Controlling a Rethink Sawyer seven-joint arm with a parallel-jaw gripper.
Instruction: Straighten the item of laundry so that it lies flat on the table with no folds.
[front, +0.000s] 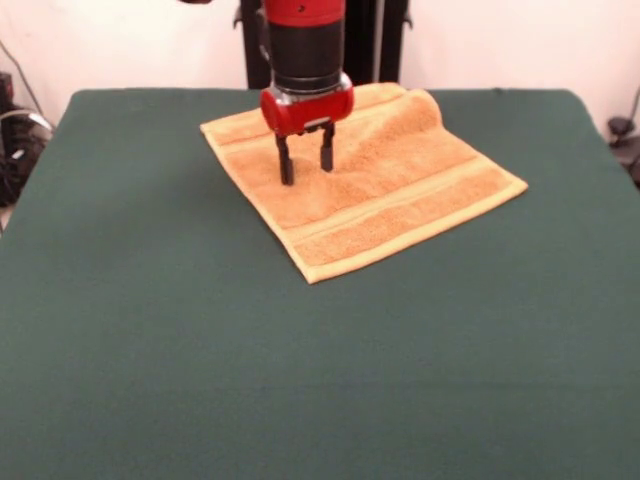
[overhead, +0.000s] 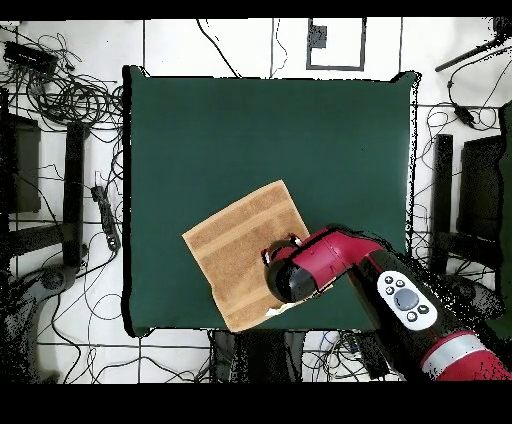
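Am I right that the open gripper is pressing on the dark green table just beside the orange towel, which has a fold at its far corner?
Not quite: the front view shows the gripper down on the towel itself, not on the bare table beside it. The rest holds: the jaws stand apart, and the towel's far corner is humped up in a fold.

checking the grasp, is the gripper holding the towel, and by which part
Nothing is held: the gripper is open, fingertips down on the towel near its raised far fold.

Front camera looks low across the table (front: 150, 350) toward its far edge, overhead camera stares straight down from high up, only the latter showing the whole green top.
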